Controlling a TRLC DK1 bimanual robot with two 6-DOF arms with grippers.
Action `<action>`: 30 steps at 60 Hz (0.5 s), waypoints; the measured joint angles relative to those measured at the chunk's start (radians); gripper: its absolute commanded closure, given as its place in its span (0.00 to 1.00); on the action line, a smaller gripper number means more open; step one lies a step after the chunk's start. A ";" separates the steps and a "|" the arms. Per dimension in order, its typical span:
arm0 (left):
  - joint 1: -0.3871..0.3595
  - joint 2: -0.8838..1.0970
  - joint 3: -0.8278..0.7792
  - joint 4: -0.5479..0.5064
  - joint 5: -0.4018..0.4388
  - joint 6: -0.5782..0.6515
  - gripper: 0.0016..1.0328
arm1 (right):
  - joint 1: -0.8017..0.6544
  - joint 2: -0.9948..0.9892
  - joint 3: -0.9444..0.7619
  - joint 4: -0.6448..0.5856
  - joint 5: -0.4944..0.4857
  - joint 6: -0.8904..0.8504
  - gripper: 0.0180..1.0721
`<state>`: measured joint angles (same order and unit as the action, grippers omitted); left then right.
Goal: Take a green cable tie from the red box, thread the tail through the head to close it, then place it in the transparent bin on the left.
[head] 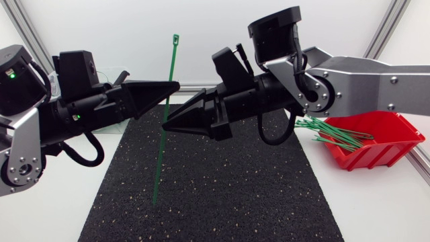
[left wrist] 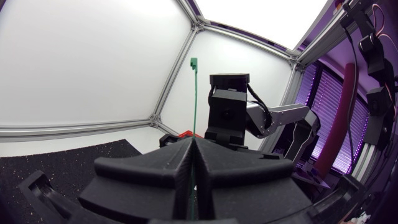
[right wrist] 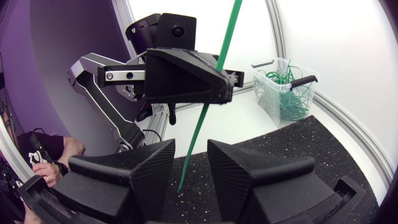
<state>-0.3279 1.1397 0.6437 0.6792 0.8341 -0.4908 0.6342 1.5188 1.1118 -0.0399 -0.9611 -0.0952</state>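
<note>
Slim green cable tie (head: 161, 154) in tight-closed matte left hand (head: 176, 85); right hand (head: 166, 122) agape.

The mat (head: 222, 202) looks like rough, speckled black rubber. The red box (head: 379, 154) is glossy plastic, the cable tie (head: 171, 74) smooth plastic.

Left arm (head: 19, 144) and right arm (head: 376, 84) have silver-grey links dotted with small screws (head: 392, 79) and black joints. Left claw (head: 173, 86) and right claw (head: 168, 122) are matte black wedges; a black cable (head: 272, 142) loops at 6 o'clock under each wrist
</note>
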 measured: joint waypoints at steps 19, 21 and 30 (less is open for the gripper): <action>0.000 -0.001 -0.004 0.001 0.000 -0.007 0.96 | 0.000 0.000 0.009 0.009 0.000 0.002 0.66; 0.000 -0.001 -0.004 0.000 0.000 -0.007 0.96 | 0.000 0.000 0.009 0.011 0.000 0.002 0.66; 0.000 -0.001 -0.004 0.001 0.000 -0.008 0.96 | 0.000 0.000 0.009 0.011 0.000 0.002 0.70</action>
<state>-0.3283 1.1389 0.6399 0.6800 0.8341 -0.4984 0.6342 1.5188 1.1206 -0.0288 -0.9611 -0.0929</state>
